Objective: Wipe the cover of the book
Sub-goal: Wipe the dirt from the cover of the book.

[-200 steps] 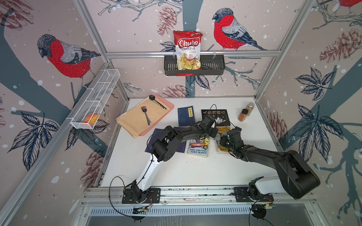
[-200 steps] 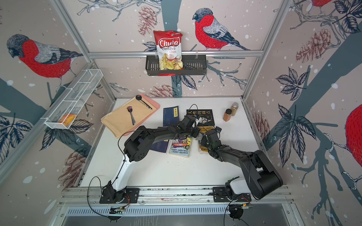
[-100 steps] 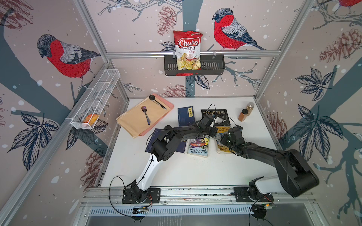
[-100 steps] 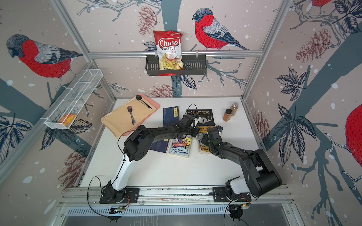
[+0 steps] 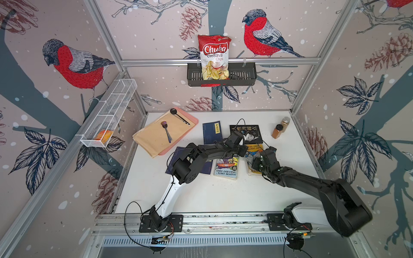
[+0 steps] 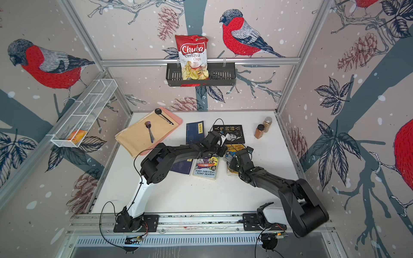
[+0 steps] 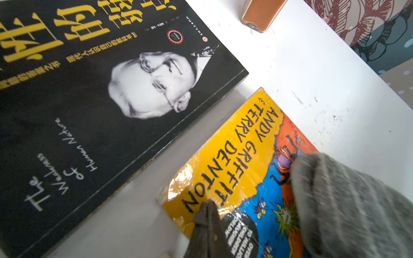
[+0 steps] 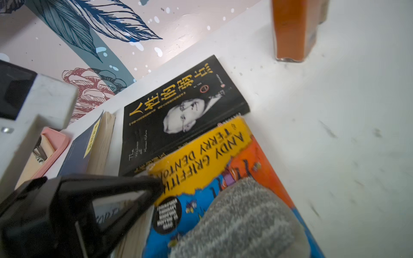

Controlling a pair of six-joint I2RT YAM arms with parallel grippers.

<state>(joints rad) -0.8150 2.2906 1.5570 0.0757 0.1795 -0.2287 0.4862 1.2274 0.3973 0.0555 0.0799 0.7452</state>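
Wipe cloth (image 8: 241,223), clenched in right end effector (image 5: 256,161), along long axis of book (image 7: 234,145) toward corner pinned by clenched left end effector (image 7: 207,214).

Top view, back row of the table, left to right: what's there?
Pink plastic tray → navy book with yellow label → black book with gold lettering → black-lidded jar of orange spice.

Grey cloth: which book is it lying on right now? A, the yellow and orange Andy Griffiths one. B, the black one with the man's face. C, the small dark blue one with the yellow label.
A: in the left wrist view the grey cloth lies on the yellow and orange Andy Griffiths book, while the black book beside it is uncovered.
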